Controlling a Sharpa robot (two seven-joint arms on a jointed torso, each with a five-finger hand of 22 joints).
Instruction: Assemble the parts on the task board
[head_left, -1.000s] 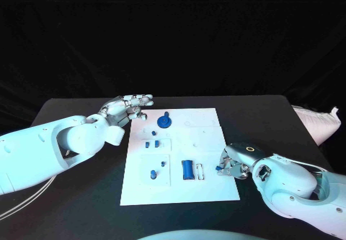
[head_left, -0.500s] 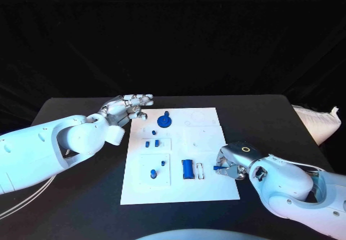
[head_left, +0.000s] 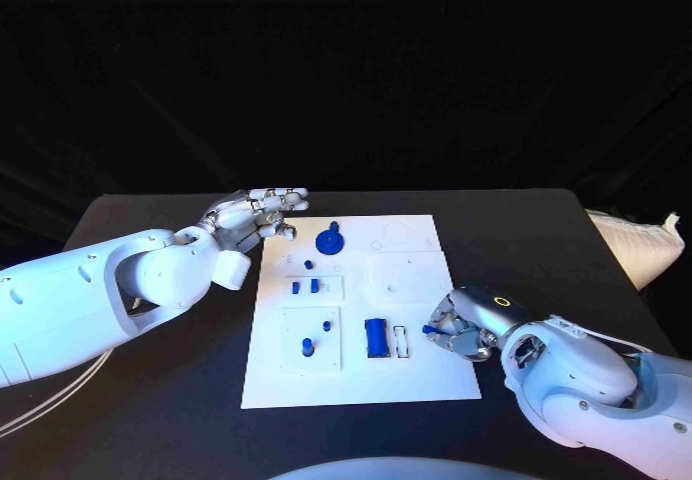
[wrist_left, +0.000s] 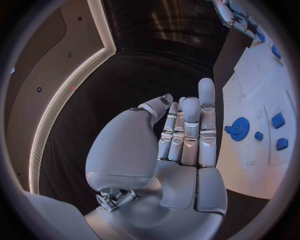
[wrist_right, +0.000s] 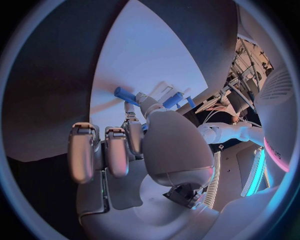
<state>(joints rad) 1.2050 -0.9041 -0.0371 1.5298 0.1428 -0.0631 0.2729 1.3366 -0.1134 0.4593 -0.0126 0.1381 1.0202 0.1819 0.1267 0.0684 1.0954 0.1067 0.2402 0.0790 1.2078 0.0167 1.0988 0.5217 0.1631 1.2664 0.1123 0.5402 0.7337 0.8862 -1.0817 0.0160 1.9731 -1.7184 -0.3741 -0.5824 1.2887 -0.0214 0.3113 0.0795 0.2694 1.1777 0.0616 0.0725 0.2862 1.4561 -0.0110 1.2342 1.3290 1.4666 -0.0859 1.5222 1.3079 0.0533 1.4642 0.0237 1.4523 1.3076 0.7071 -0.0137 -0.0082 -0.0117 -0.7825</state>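
The white task board (head_left: 418, 380) lies mid-table. On it are a blue gear (head_left: 330, 241), a small peg (head_left: 309, 265), two small blue pieces (head_left: 304, 287), a long blue block (head_left: 375, 337) and a blue piece (head_left: 307, 346). My right hand (head_left: 462, 330) is at the board's right edge and pinches a small blue peg (head_left: 433, 328) between thumb and finger; the right wrist view shows this peg (wrist_right: 125, 94) at the fingertips over the board. My left hand (head_left: 257, 215) hovers off the board's far left corner, fingers straight and holding nothing. The left wrist view shows the gear (wrist_left: 238, 128) beside the left hand (wrist_left: 187, 135).
A white bag (head_left: 635, 248) lies at the table's right edge. The black table (head_left: 173, 400) runs on around the board on all sides.
My right hand has shifted slightly at the board's right edge, still holding the blue peg. The left hand has not moved.
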